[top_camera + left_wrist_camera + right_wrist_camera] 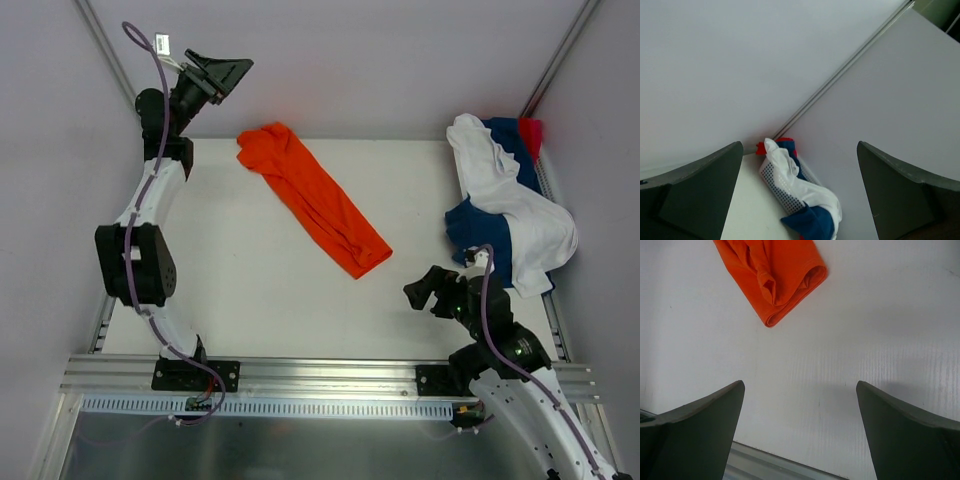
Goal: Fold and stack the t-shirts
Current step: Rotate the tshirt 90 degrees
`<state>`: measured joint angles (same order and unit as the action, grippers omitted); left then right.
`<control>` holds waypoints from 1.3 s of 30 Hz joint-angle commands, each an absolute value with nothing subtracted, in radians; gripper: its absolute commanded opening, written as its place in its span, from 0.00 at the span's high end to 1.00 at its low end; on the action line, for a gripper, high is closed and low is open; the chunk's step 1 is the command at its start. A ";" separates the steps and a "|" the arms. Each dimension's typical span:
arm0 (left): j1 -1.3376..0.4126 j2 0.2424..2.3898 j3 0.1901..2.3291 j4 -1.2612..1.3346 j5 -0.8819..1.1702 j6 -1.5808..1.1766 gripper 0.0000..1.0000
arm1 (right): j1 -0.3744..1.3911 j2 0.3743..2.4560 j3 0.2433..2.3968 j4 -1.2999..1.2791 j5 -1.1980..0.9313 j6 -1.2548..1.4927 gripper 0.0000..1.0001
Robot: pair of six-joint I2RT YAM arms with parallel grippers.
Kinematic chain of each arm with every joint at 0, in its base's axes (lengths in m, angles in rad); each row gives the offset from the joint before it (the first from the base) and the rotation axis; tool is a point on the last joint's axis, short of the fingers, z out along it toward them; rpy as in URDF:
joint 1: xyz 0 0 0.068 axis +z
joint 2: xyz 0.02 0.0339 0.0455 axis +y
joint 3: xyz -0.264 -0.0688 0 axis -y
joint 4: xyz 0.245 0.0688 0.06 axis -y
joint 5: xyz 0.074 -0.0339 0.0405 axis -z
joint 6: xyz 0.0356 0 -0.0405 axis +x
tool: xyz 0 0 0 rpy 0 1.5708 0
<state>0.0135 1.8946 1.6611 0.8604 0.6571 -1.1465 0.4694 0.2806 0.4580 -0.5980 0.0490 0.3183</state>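
Observation:
The bright orange t-shirt (312,199) lies folded into a long strip, running diagonally across the middle of the white table; its lower end shows in the right wrist view (772,275). A white t-shirt (510,205), a navy blue one (478,235) and a red-pink one (530,132) hang piled over a white perforated basket (777,187) at the right edge. My left gripper (222,72) is open and empty, raised at the far left, away from the cloth. My right gripper (428,288) is open and empty, low over bare table near the front right.
Grey walls close the table on the left, back and right. A metal rail (330,375) runs along the front edge, with both arm bases on it. The basket pile stands at the back right, beyond my right arm.

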 commanded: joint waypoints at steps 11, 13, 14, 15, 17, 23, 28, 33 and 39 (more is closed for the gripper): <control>-0.314 1.442 0.816 0.397 0.183 -0.902 0.01 | 0.477 0.229 0.595 -0.658 0.043 0.351 0.00; -0.383 1.459 0.775 0.400 0.116 -0.937 0.01 | 0.479 0.216 0.614 -0.684 0.055 0.353 0.01; -0.408 1.460 0.728 0.416 0.088 -0.969 0.01 | 0.479 0.209 0.621 -0.695 0.061 0.354 0.01; -0.429 1.466 0.709 0.431 0.062 -0.980 0.01 | 0.477 0.206 0.629 -0.715 0.070 0.354 0.01; -0.486 1.495 0.687 0.466 0.015 -1.008 0.01 | 0.479 0.196 0.650 -0.741 0.078 0.351 0.00; -0.635 1.606 0.767 0.471 -0.047 -1.045 0.01 | 0.477 0.184 0.669 -0.782 0.094 0.353 0.01; -0.738 1.753 0.851 0.466 -0.109 -1.100 0.01 | 0.479 0.160 0.686 -0.825 0.112 0.354 0.01; -0.819 1.916 0.986 0.445 -0.133 -1.160 0.01 | 0.479 0.156 0.721 -0.873 0.133 0.347 0.00; -0.851 1.994 1.054 0.436 -0.147 -1.193 0.01 | 0.477 0.141 0.738 -0.907 0.156 0.342 0.01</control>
<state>-0.8391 1.9533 1.0340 0.4759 -0.1154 -1.1633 0.4721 0.1570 0.7021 -0.8658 0.1257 0.3397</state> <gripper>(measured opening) 0.990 0.993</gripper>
